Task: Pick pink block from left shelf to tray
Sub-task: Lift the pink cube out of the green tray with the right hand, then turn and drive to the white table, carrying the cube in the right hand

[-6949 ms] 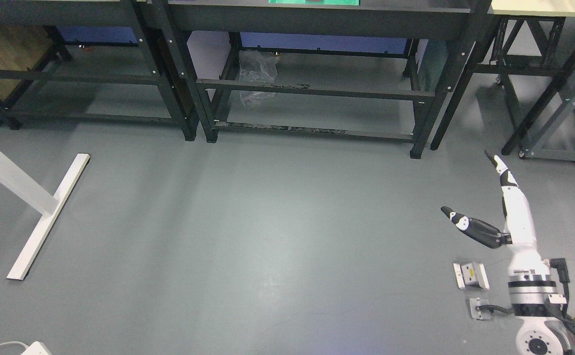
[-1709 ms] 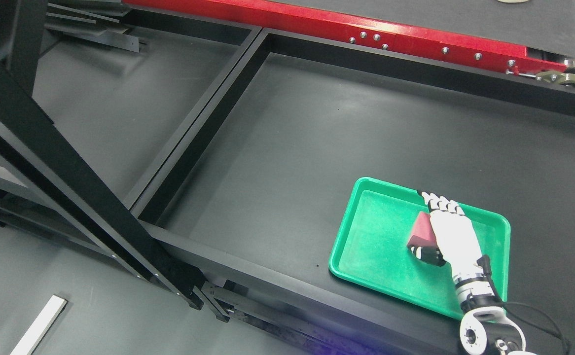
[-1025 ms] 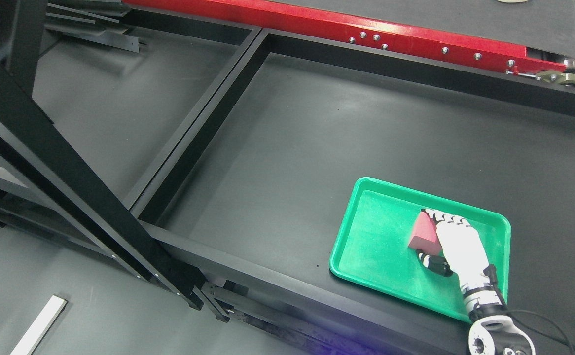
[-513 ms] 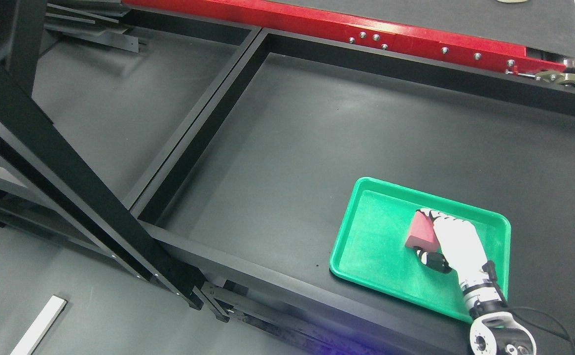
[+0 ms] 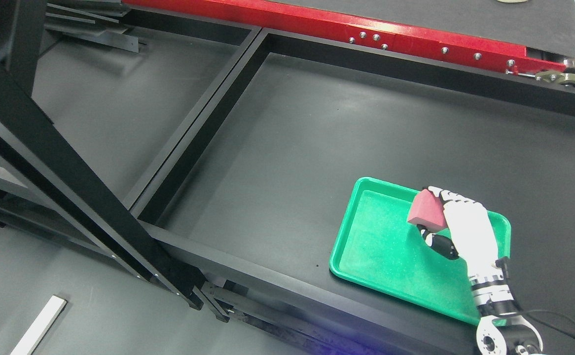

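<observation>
The right hand (image 5: 457, 227) at the lower right of the frame is closed around the pink block (image 5: 426, 213), fingers over its top and thumb underneath. A moment ago the block sat lower, near the middle of the green tray (image 5: 381, 246), not yet lifted. Now hand and block have come up and moved toward the tray's far rim, the block showing clear of the tray floor with its shadow beneath. So the block is above the tray, not released. To my eye the hand has just picked the block up and is lifting it out of the tray. The black shelf surface (image 5: 317, 138) around the tray is bare, and a red rail (image 5: 346, 24) runs along the top of the frame. No left arm shows.
</observation>
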You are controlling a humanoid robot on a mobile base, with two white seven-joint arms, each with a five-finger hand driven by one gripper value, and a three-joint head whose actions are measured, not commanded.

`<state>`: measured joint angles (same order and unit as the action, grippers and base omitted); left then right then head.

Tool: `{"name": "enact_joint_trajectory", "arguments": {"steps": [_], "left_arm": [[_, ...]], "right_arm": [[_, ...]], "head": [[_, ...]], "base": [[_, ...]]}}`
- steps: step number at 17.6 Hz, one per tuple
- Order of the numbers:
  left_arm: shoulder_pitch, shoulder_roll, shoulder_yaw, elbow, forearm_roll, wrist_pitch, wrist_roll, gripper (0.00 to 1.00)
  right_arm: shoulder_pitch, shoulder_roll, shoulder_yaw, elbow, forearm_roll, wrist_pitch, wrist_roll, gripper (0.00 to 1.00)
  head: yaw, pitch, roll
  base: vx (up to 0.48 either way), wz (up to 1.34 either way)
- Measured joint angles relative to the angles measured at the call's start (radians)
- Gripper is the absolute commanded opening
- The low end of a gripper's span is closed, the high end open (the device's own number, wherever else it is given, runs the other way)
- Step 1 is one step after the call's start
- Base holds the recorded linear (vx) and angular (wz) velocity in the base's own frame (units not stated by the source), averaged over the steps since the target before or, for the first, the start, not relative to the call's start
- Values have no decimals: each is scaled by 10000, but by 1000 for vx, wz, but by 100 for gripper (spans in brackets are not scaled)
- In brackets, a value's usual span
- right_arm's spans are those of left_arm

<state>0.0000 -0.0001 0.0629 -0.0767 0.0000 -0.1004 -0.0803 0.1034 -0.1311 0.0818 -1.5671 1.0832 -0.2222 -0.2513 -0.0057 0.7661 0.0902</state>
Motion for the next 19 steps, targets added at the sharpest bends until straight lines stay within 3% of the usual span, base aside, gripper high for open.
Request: {"name": "enact_joint_trajectory", "arguments": {"steps": [7,19], "left_arm": [[0,0,0,0,0,0,0,100],[0,0,0,0,0,0,0,100]], "right_arm": [[231,24,-433,-415,-447,-118,-1630,1],[597,58,-699,-707,-641,-224,-1797,2]], "head": [[0,0,0],[0,0,0]], "base": [[0,0],[-11,56]]}}
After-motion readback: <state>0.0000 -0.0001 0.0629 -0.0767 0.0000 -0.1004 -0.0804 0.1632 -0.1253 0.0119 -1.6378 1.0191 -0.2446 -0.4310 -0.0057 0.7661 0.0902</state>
